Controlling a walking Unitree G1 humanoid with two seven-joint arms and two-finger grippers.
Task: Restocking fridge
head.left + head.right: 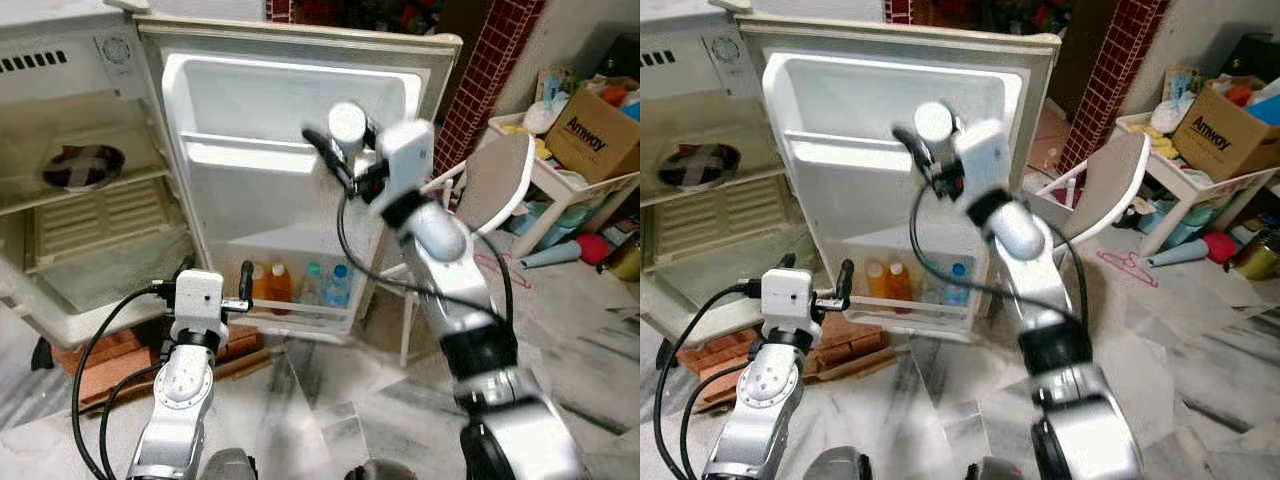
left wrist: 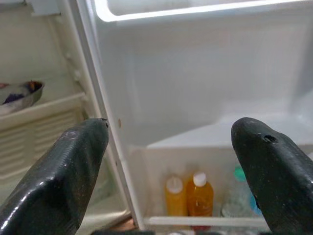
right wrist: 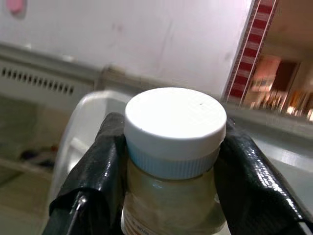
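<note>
The fridge stands open, its door swung toward me. My right gripper is raised in front of the door's top shelf and is shut on a jar with a white lid and pale contents. My left gripper is open and held low, pointing at the door's bottom shelf. That shelf holds two orange bottles and two clear bottles, one with a green cap and one with a blue cap. A dark bowl sits on a shelf inside the fridge.
Bricks prop the fridge off the marble floor. A white chair stands just right of the door. Further right is a low white table with a cardboard box and clutter. A pink hanger lies on the floor.
</note>
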